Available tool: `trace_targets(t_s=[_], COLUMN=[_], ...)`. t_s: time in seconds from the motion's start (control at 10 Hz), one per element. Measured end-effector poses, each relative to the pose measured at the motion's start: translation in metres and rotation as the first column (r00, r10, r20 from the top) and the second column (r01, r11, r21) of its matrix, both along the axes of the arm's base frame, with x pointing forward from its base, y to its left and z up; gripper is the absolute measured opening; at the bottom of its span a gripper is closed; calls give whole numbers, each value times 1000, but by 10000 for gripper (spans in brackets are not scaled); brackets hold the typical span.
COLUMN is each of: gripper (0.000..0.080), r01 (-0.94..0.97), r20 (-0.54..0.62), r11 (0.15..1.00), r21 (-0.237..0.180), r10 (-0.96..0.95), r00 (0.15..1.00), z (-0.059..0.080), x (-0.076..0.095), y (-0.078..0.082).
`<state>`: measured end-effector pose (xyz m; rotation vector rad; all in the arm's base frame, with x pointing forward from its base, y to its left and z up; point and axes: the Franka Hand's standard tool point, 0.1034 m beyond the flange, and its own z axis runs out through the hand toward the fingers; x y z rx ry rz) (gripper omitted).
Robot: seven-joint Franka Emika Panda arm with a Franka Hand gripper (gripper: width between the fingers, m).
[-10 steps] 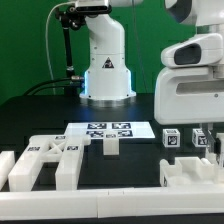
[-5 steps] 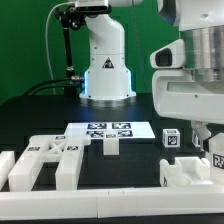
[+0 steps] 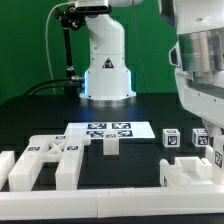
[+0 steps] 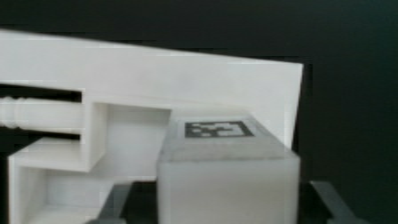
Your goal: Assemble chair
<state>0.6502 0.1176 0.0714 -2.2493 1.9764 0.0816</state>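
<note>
Your gripper (image 3: 216,148) pinches post (image 3: 218,160); slab (image 3: 185,172) crowds it at 8 o'clock, tagged blocks (image 3: 170,138) at 10, X-panel (image 3: 45,160) far at 9.

The arm (image 3: 203,70) has turned its wrist at the exterior view's right, nearly in place, and the frame edge still cuts its white head. The tagged post (image 3: 217,151) it holds has stayed above the slab's right end. A second tagged block (image 3: 200,136), already in view a second ago, shows just behind the slab
</note>
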Motion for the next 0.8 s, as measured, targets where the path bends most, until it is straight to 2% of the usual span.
trace_targets(t_s=[0.1, 0.2, 0.3, 0.4, 0.5, 0.7, 0.8], gripper=[288, 471, 587, 587, 638, 646, 646], r01=[-187, -365, -554, -656, -736, -819, -879], r20=[-28, -8, 7, 14, 21, 28, 25], r11=[982, 929, 830, 752, 671, 565, 464], r21=[-40, -57, -66, -67, -87, -98, -112], r10=[186, 365, 555, 658, 740, 825, 885], r00=[982, 931, 832, 753, 672, 565, 465], z=[0, 1, 0, -2, -3, -3, -3], x=[-5, -2, -3, -6, -8, -7, -7], y=[6, 10, 14, 19, 23, 20, 17])
